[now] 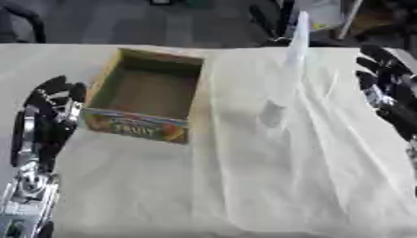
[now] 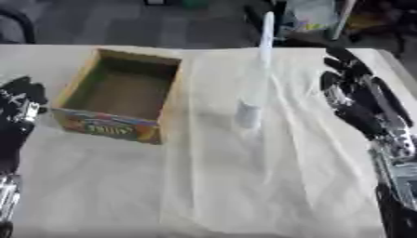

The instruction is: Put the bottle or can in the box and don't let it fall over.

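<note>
White, creased cloth is spread over the desk (image 1: 269, 195). An open cardboard box with a printed colourful front (image 1: 146, 95) is seen empty on it, so nothing has been placed yet. A small pale, translucent bottle (image 2: 248, 115) is seen standing upright just right of the box, ungrasped; lifting and setting it inside is judged to remain. The black left hand (image 1: 49, 111) is held raised beside the box, fingers relaxed. The right hand (image 2: 358, 100) is held apart from the bottle, fingers spread wide.
</note>
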Robot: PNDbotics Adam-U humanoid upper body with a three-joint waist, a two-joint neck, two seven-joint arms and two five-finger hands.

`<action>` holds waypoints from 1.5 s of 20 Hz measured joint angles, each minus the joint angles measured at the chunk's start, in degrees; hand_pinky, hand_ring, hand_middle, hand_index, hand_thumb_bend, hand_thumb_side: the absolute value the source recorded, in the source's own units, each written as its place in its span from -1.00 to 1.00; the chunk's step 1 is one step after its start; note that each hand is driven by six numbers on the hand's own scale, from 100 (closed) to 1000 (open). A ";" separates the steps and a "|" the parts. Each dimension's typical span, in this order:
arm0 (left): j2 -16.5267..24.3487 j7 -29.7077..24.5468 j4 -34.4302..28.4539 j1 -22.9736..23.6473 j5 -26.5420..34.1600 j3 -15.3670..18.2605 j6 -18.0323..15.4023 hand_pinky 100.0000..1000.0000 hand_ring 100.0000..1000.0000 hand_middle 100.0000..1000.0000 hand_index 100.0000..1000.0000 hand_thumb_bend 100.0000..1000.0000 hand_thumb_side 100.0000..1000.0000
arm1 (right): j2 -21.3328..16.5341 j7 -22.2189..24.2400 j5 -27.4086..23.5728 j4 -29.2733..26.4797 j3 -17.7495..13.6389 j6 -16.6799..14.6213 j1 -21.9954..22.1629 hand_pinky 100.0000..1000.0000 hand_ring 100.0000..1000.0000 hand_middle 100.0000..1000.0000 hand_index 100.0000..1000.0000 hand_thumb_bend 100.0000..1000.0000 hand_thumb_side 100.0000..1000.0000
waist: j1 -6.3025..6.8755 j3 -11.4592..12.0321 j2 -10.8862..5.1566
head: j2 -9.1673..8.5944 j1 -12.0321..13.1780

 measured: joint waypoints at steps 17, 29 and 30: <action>0.00 0.00 0.00 0.00 0.00 0.00 0.00 0.21 0.20 0.30 0.58 -0.03 0.12 | -0.01 -0.73 4.20 0.35 0.05 0.21 -0.74 0.88 1.00 1.00 1.00 -1.00 0.01 | -0.02 0.07 0.00 | 0.00 0.01; 0.00 -0.03 0.00 0.00 0.00 -0.01 0.01 0.21 0.20 0.30 0.58 -0.04 0.12 | -0.01 -0.97 5.12 1.20 0.79 0.44 -2.33 0.88 1.00 1.00 1.00 -1.00 0.04 | -0.03 0.07 0.00 | 0.00 -0.17; 0.00 -0.05 0.00 0.00 0.00 -0.02 0.03 0.21 0.20 0.30 0.58 -0.04 0.12 | -0.01 -1.01 5.21 1.52 0.97 0.48 -2.65 0.88 1.00 1.00 1.00 -1.00 0.05 | -0.03 0.08 0.00 | 0.00 -0.23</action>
